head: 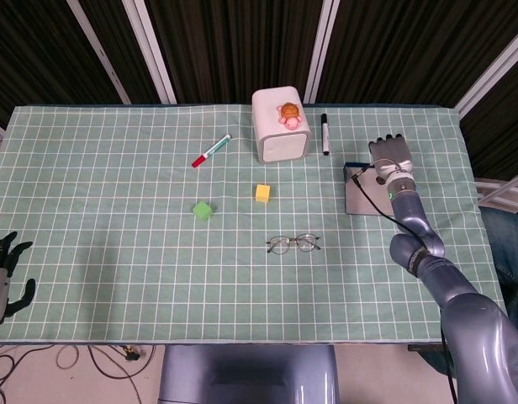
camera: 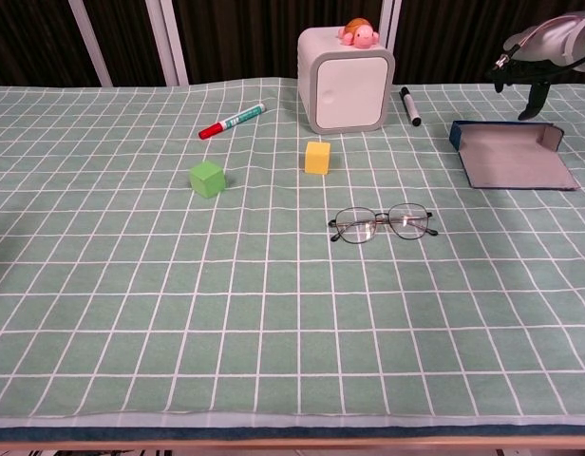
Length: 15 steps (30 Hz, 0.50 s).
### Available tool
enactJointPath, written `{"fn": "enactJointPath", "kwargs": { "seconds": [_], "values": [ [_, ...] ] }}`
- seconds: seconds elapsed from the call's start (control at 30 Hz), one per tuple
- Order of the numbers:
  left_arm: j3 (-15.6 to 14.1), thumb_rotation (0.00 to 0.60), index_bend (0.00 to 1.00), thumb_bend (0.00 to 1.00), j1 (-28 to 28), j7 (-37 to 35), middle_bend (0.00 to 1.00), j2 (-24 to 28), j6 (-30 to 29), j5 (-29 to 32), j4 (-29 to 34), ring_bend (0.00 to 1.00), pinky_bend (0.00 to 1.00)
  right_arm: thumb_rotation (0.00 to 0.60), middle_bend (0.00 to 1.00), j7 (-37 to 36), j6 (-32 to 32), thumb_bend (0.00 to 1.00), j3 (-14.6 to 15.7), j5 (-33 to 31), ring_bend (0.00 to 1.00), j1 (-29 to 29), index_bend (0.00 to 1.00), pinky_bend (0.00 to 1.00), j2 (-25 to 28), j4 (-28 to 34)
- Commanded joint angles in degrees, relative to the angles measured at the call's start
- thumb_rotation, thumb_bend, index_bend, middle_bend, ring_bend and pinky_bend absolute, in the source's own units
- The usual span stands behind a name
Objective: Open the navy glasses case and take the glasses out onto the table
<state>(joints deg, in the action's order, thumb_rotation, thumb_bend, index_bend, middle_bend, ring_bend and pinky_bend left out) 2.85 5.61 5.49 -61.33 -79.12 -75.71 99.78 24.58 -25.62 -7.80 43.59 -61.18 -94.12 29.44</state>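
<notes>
1. The tabletop [head: 116, 278] carries a green checked cloth, and all the things lie in its far half or middle.
2. The white box [head: 280, 136] stands at the middle of the far edge with a small turtle toy [head: 289, 113] on top.
3. The case [camera: 513, 160] lies opened flat near the right edge, its pale lining up and only a navy rim showing. It looks stiff and light; a grip on the raised rim at its far end would hold best, since the flat lining gives nothing to catch.
4. The right hand [head: 388, 155] hangs over the far end of the case. In the chest view a dark finger [camera: 537, 99] points down just above it, apart from the others, and I judge the hand to be holding nothing.
5. The left hand [head: 7, 273] rests off the near left corner, fingers spread and empty.
6. The glasses [camera: 382, 223] already lie out on the cloth at mid-table, lenses up and well apart from the case. They look thin-wired, light and fragile; the bridge or a temple near the hinge is the safe hold, never the lenses.
7. A red marker [head: 210, 151] lies left of the box, a black marker [head: 325, 134] just right of it.
8. A yellow cube [head: 263, 193] and a green cube [head: 203, 209] sit nearer the middle.
</notes>
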Motion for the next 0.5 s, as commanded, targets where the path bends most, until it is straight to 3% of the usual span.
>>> {"fn": "enactJointPath", "kwargs": {
  "seconds": [0.03,0.17,0.33,0.5],
  "values": [
    [0.10,0.600,0.15,0.46,-0.09,-0.04,0.00,-0.02,-0.17,0.16,0.13,0.00,0.02,0.600,0.06,0.22,4.11,0.17,-1.31,-2.03,0.08,-0.04,0.17,0.23,-1.26,-2.61],
    [0.16,0.600,0.15,0.46,-0.11,0.06,0.00,-0.05,-0.26,0.22,0.08,0.00,0.02,0.600,0.03,0.73,5.97,0.15,-2.10,-3.63,0.07,-0.32,0.15,0.23,-1.07,-3.12],
    [0.03,0.600,0.15,0.46,-0.03,0.30,0.00,-0.12,-0.25,-0.23,-0.07,0.00,0.02,0.600,0.03,0.52,2.25,0.15,-2.95,-3.06,0.07,0.27,0.15,0.23,1.58,1.44],
    [-0.06,0.600,0.15,0.46,-0.08,0.17,0.00,-0.17,-0.64,-0.96,-0.20,0.00,0.02,0.600,0.04,-2.86,-9.98,0.18,-5.18,-0.19,0.07,4.76,0.15,0.23,10.03,17.93]
  ]
}}
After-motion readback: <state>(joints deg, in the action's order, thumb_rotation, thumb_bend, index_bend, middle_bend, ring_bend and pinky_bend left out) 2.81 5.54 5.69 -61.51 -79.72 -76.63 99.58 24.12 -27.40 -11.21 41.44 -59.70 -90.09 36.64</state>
